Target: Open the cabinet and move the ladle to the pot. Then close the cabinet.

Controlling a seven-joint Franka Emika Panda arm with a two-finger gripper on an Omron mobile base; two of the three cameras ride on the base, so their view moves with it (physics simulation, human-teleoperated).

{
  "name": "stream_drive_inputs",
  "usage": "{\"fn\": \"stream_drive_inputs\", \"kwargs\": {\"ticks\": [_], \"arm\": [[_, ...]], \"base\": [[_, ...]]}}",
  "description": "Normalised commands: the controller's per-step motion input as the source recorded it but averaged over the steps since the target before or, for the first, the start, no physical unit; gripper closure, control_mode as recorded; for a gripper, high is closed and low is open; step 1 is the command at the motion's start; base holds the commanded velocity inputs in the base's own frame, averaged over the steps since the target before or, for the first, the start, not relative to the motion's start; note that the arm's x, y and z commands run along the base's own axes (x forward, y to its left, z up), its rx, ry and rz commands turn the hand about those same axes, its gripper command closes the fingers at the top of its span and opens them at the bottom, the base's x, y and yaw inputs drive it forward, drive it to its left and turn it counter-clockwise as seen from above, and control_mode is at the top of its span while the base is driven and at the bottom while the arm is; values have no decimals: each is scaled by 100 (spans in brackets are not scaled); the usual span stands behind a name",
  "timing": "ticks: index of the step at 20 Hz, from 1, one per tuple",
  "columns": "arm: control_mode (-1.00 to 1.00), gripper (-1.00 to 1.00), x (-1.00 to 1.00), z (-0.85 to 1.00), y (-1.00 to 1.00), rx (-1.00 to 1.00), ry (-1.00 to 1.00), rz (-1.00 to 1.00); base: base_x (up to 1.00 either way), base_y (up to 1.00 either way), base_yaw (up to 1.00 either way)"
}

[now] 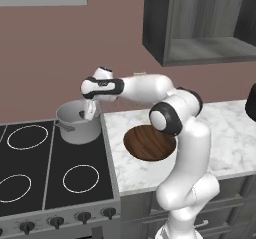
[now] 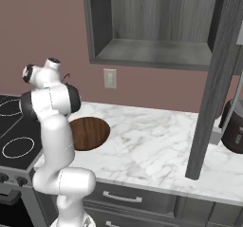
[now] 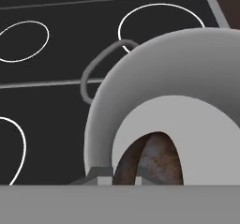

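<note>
From the left, I see the black cooktop, then the pot on its back right corner. My gripper hangs over the pot's mouth, fingers open above the ladle, whose brown bowl sits inside the pot in the hand view. Right of that lies the wooden disc on the marble counter. The cabinet stands open above, its door swung out.

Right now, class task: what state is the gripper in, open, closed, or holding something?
Gripper: open above the ladle, over the pot; its brown bowl shows between the fingers.
</note>
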Motion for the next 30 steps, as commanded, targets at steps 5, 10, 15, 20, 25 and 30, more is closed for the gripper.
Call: {"fn": "stream_drive_inputs", "kwargs": {"ticks": [5,10,15,20,25,30], "arm": [[-100,100,10,0,11,-2,18,1],[-100,100,16,-2,23,-5,19,1],[-100,100,15,-9,21,-5,17,1],[-100,100,20,-2,11,-3,10,0],[-100,100,8,0,1,0,9,2],[-100,100,7,-3,6,0,10,2]], "base": [[0,0,0],[0,0,0],[0,0,0],[0,0,0],[0,0,0],[0,0,0]]}}
